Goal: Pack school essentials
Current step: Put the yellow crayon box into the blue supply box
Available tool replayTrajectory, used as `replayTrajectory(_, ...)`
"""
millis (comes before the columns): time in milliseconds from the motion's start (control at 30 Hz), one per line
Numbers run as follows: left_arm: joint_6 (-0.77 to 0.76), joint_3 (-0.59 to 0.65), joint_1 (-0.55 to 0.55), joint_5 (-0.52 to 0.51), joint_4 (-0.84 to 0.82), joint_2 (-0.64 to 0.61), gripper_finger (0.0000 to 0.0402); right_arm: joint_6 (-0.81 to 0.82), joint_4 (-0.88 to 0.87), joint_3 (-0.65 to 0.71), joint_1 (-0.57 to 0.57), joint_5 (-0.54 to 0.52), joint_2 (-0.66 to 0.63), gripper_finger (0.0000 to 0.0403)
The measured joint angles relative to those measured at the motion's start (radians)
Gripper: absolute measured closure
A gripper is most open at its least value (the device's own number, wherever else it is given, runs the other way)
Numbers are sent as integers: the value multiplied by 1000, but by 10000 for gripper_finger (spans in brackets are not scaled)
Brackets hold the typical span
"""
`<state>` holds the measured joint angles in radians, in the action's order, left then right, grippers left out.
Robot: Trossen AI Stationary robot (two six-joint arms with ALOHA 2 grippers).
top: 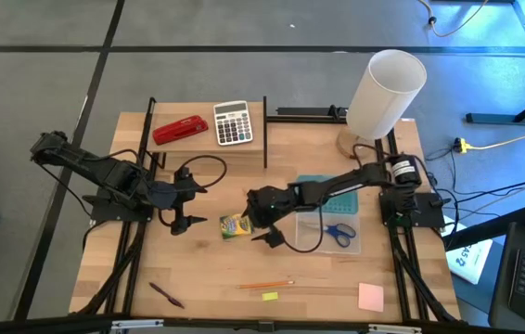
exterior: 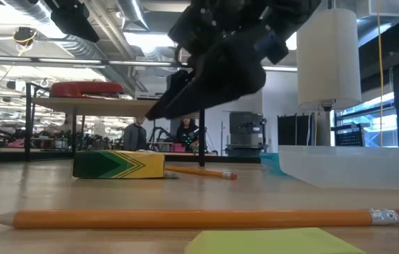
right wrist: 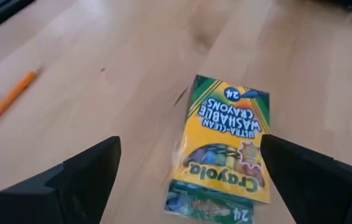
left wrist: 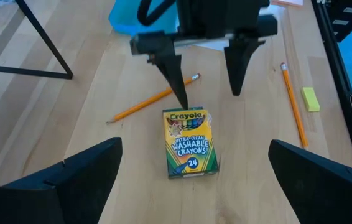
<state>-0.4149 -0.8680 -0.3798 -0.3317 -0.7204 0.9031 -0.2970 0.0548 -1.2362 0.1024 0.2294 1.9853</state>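
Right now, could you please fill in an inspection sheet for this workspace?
Surface: wooden table, flat.
Job's things: crayon box lying flat mid-table; scissors in the clear tray; pencil, yellow piece, pen and pink note pad along the front edge.
Clutter: red stapler and calculator on the raised shelf.
Grippers: right gripper open beside the crayon box; left gripper open, apart from it.
Cables: yellow cable on the floor.
Surroundings: white lamp; people far behind.

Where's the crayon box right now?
In the high view the crayon box lies flat mid-table, between both open claws, right claw beside it, clear tray farther right.
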Motion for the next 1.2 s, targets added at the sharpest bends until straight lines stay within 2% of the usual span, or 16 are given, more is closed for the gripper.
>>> replayTrajectory(333,0,0,0,0,0,0,3,1,36,0,-5,-96,24,15)
replayTrajectory(1200,0,0,0,0,1,0,3,16,91,0,-21,-71,101,15)
